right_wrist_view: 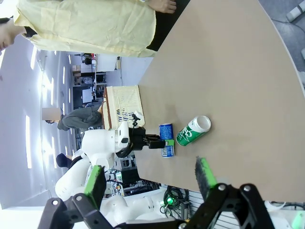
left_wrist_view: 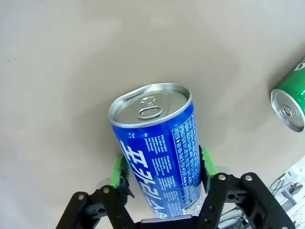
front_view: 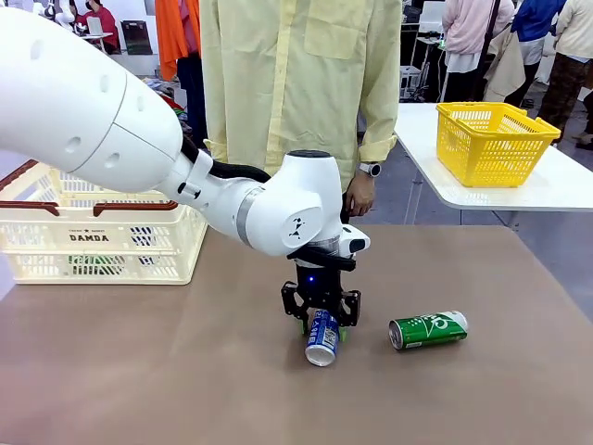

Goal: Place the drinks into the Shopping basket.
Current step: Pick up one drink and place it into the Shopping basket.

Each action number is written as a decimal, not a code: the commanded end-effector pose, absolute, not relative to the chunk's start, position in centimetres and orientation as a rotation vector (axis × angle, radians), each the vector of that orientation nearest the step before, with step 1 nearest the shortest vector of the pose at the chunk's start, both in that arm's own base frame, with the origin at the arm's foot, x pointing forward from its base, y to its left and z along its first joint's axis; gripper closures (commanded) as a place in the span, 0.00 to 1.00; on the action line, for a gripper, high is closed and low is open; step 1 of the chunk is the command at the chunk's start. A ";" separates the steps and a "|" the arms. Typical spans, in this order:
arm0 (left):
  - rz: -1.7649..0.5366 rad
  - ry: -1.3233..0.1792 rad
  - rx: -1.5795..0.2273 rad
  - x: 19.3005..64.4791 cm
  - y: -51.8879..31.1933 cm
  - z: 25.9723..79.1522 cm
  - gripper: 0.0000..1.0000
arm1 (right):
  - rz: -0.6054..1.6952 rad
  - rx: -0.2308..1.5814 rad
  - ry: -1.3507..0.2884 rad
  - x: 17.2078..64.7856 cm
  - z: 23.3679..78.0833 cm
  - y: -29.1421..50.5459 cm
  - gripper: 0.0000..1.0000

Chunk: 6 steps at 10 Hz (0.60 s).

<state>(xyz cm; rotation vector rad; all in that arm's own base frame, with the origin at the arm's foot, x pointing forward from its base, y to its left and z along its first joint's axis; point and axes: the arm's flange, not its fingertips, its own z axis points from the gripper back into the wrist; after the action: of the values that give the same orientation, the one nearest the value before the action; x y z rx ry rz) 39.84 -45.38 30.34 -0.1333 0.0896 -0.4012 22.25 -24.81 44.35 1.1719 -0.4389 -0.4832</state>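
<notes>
Blue POCARI can [front_view: 322, 337], tilted at mid-worktop [front_view: 185, 371], is between the closing left fingers [left_wrist_view: 117, 171] — green can [front_view: 428, 329] lies sideways near it; right fingers [right_wrist_view: 205, 174] spread, empty; Shopping basket [front_view: 93, 236] far left.

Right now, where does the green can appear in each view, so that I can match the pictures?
Front view: green can lying on its side, lower right of centre, right of the blue can.
Left wrist view: green can at the right edge, partly cut off.
Right wrist view: green can near the centre, just right of the blue can.
Shared landmark: the blue can, close beside it in every view.
</notes>
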 end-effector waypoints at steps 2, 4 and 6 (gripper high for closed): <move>-0.373 0.063 -0.122 39.5 -44.8 30.4 1.00 | -0.461 1.180 -0.456 22.1 44.4 -24.9 0.00; -0.370 0.060 -0.141 39.4 -44.5 30.7 1.00 | -0.461 1.180 -0.456 22.1 44.4 -24.9 0.00; -0.377 0.043 -0.169 39.6 -43.5 32.7 1.00 | -0.461 1.180 -0.456 22.1 44.4 -24.9 0.00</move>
<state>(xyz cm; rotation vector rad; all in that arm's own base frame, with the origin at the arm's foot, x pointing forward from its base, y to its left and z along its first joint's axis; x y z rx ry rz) 40.19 -45.07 30.87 -0.1447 0.0760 -0.3863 22.25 -24.81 44.34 1.1720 -0.4388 -0.4832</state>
